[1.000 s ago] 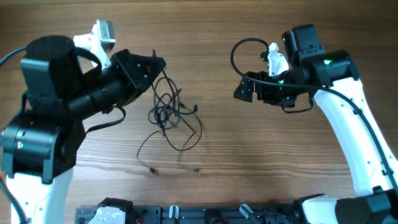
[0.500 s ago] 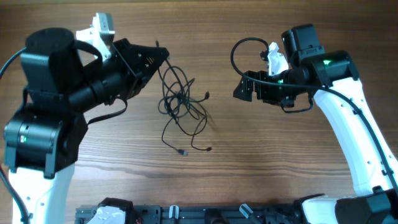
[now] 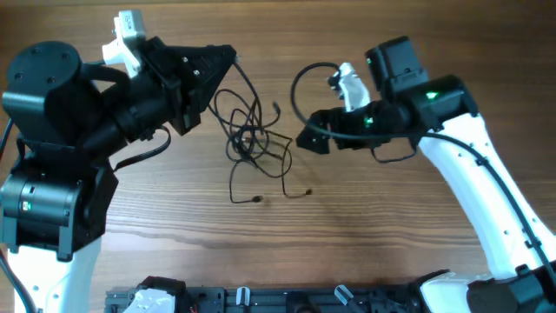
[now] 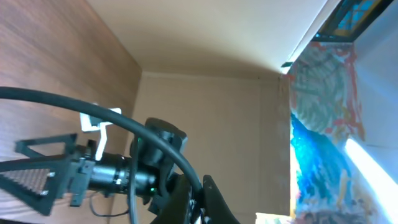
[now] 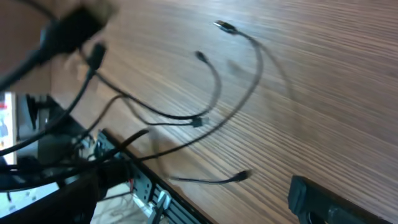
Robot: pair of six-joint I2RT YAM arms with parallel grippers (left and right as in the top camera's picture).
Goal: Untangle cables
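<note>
The left gripper [image 3: 224,63] has shifted toward the table's far edge, its black jaws pinched shut on a strand of the cables [image 3: 252,139]. These thin black cords form a loose knot of glossy loops over the wood-grain table [image 3: 391,243], with two small plug ends trailing nearest the camera. The right gripper [image 3: 309,139], jaws spread wide and empty, has swung left and is now just beside the tangle.

Left gripper [image 3: 224,63] points toward the table's middle with jaws closed; right gripper [image 3: 308,139] faces it, jaws wide apart.
</note>
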